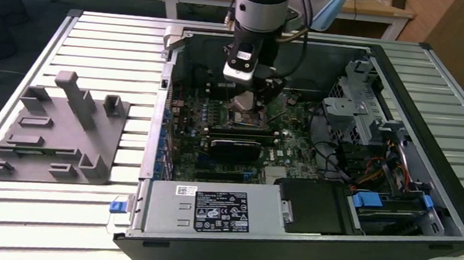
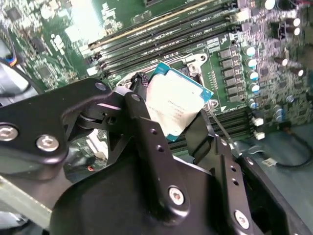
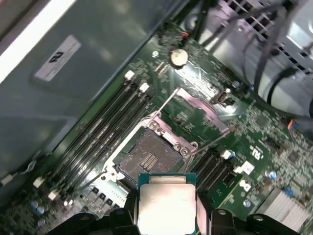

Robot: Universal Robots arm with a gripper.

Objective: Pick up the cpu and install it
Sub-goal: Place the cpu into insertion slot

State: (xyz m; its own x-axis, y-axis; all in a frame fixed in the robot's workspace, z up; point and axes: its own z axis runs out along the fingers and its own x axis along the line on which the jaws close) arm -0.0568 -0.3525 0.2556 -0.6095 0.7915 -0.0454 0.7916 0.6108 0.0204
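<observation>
The cpu [image 2: 177, 104], a flat square chip with a silvery top and a teal-green rim, is pinched by its edges between my gripper's [image 2: 171, 116] black fingers [image 2: 146, 127]. In the first wrist view the cpu [image 3: 166, 203] hangs just above and to one side of the open dark socket [image 3: 146, 157] on the green motherboard [image 3: 254, 132], apart from it. The socket's metal lid [image 3: 200, 110] is swung up. In the exterior view my gripper [image 1: 248, 101] reaches down into the open computer case [image 1: 425, 201], over the socket area.
Black memory slots [image 3: 100, 134] run beside the socket, and a coin battery [image 3: 178, 57] lies beyond it. A black card [image 1: 232, 147], a power supply [image 1: 209, 209] and a drive cage with cables [image 1: 358, 109] crowd the case. A grey fixture [image 1: 58, 129] stands on the slatted table at the exterior view's left.
</observation>
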